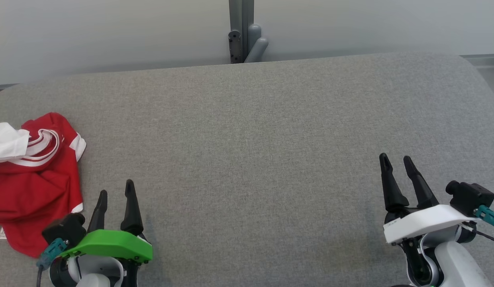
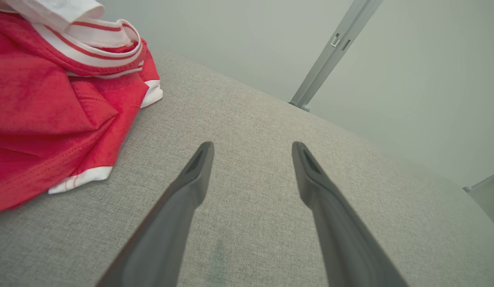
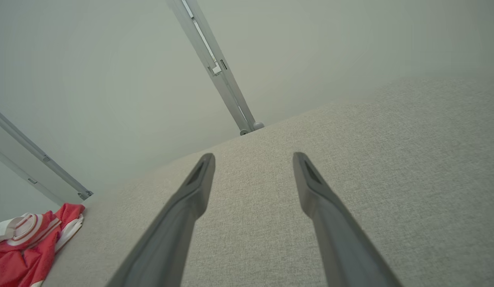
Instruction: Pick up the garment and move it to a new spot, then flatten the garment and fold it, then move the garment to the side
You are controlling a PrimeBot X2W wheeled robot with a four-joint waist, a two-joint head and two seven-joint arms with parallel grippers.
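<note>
Red shirt (image 1: pixel 36 187) lay crumpled at the left edge of the grey table (image 1: pixel 247 139), just beside your left gripper (image 1: pixel 116 187); it and the right gripper (image 1: pixel 396 157) stood wide open, holding nothing. You wanted to swing left and pinch a thick fold

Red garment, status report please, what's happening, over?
Left gripper open, empty. Right gripper open, empty. Red garment bunched at left edge of table, untouched. Nothing blocking.

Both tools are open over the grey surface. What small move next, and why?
Probably swing the left tool leftward to the crumpled red garment: it lies untouched at the left edge of the grey surface, close beside that open tool, while the right tool sits far to the other side.
</note>
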